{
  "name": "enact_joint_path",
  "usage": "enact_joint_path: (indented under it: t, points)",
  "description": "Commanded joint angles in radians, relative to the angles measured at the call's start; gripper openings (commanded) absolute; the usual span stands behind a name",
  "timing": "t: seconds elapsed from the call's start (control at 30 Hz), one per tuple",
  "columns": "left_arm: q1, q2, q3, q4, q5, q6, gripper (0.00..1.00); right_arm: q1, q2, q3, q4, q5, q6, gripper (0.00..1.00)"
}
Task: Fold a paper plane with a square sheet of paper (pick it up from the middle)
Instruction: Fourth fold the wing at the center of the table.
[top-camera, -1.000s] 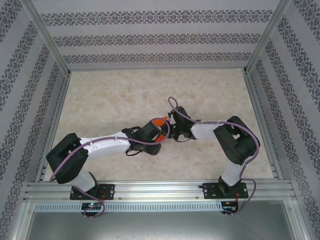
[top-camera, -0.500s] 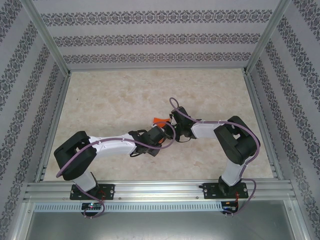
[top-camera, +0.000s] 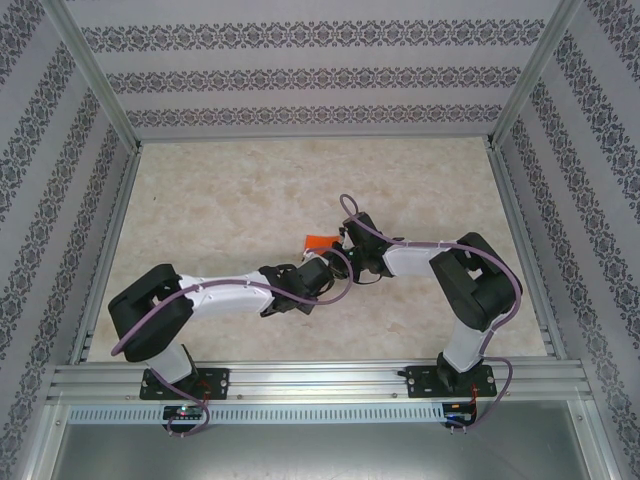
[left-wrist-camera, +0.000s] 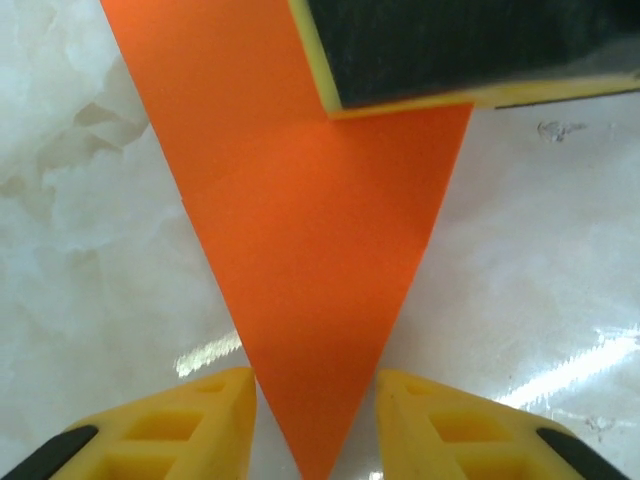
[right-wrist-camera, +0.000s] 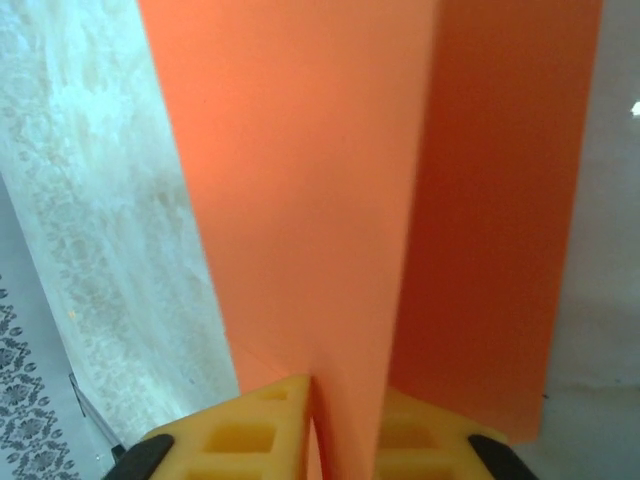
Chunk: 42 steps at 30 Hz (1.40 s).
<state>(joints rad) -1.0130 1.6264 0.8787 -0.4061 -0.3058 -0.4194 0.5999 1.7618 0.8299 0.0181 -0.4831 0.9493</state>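
Table (top-camera: 210, 200), pale and marbled, with paper plane (top-camera: 319, 239) near its middle. Shows from above as a small bright orange patch, hemmed in by two black wrists. Left end effector (top-camera: 318, 258) just on near side of paper plane, right end effector (top-camera: 342, 240) just to right of it, both right beside it.

From left wrist camera, paper plane (left-wrist-camera: 300, 260) flat on table as orange wedge, broad at far end, sharp at near end. Carries faint crease across its width, roughly halfway along. Pokes its tip into gap of left end effector (left-wrist-camera: 315, 378), between two yellow fingers (left-wrist-camera: 215, 425). Left end effector released: jaws parted, clenching nothing, one finger on each side of tip. Runs close past both inner finger corners; touching or not, too fine to tell. At far end of paper plane, dark pad (left-wrist-camera: 450, 45) with yellow rim, part of right end effector, laid over one corner.

From right wrist camera, paper plane (right-wrist-camera: 300, 180) across most of frame: lighter layer standing up in front, darker layer to right of it, long straight fold edge between. Drops lower end of raised layer into narrow slot of right end effector (right-wrist-camera: 345, 392), yellow fingers (right-wrist-camera: 250, 435) close on either side. Clenched on paper plane or merely slack around it: cannot tell. Left of paper plane, pale table and strip of patterned wall (right-wrist-camera: 20, 420).
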Motion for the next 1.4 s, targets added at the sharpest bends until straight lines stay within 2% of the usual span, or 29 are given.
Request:
enact_joint_path:
  t: [0.0,0.13,0.43,0.8,1.37]
  points:
    - [-0.016,-0.041,-0.023,0.015,-0.006,0.008,0.41,-0.011,-0.046,0.023,0.031,-0.023,0.005,0.16]
    - [-0.016,-0.047,-0.030,0.035,0.025,0.015,0.44,-0.022,-0.064,0.005,0.034,-0.028,0.000,0.16]
    - [-0.016,-0.031,-0.023,0.041,0.020,0.037,0.46,-0.027,-0.072,-0.006,0.057,-0.058,0.003,0.07]
    - [-0.016,0.017,-0.003,0.036,0.000,0.019,0.34,-0.026,-0.065,-0.014,0.069,-0.053,0.017,0.07]
    - [-0.016,0.009,0.002,0.033,-0.030,-0.005,0.14,-0.028,-0.066,-0.017,0.039,-0.031,0.004,0.10]
